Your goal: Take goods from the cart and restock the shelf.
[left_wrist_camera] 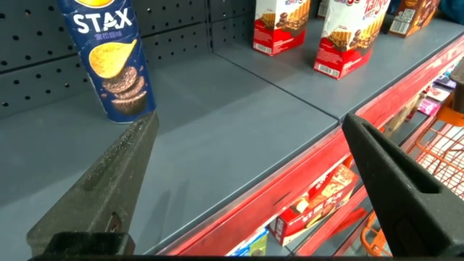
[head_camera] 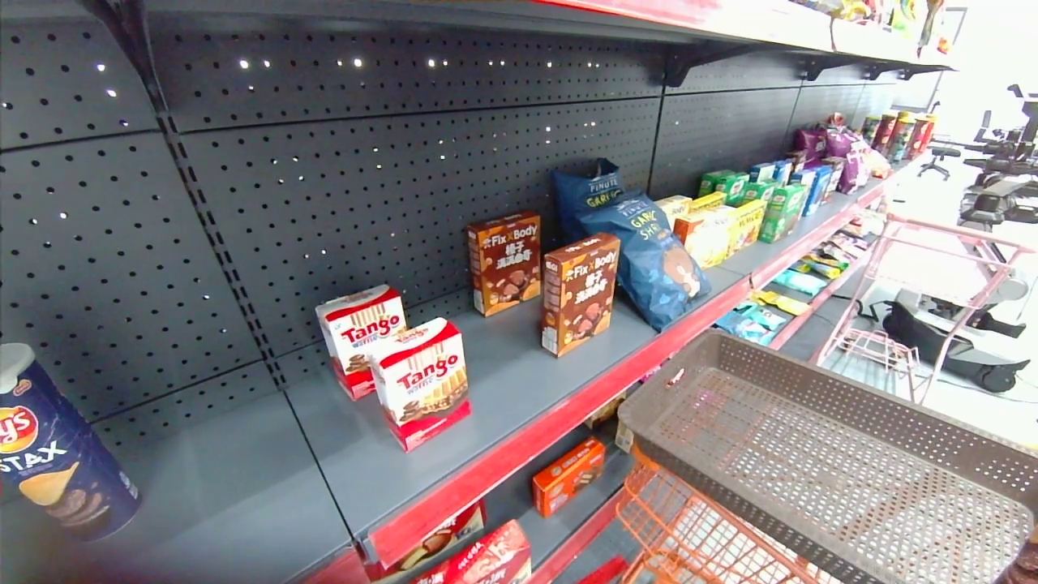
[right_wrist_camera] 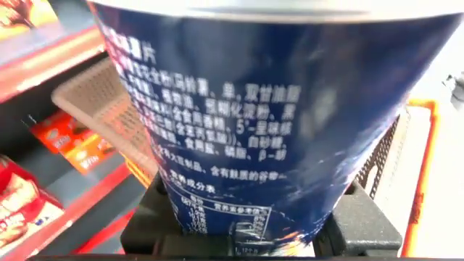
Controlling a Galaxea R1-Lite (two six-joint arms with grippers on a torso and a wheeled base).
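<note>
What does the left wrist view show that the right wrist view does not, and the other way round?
Left wrist only: the open left end effector facing the grey shelf, a standing can and two wafer boxes. Right wrist only: the right end effector shut on a held can, and the brown tray. Both: the red shelf edge and lower boxes under it.
</note>
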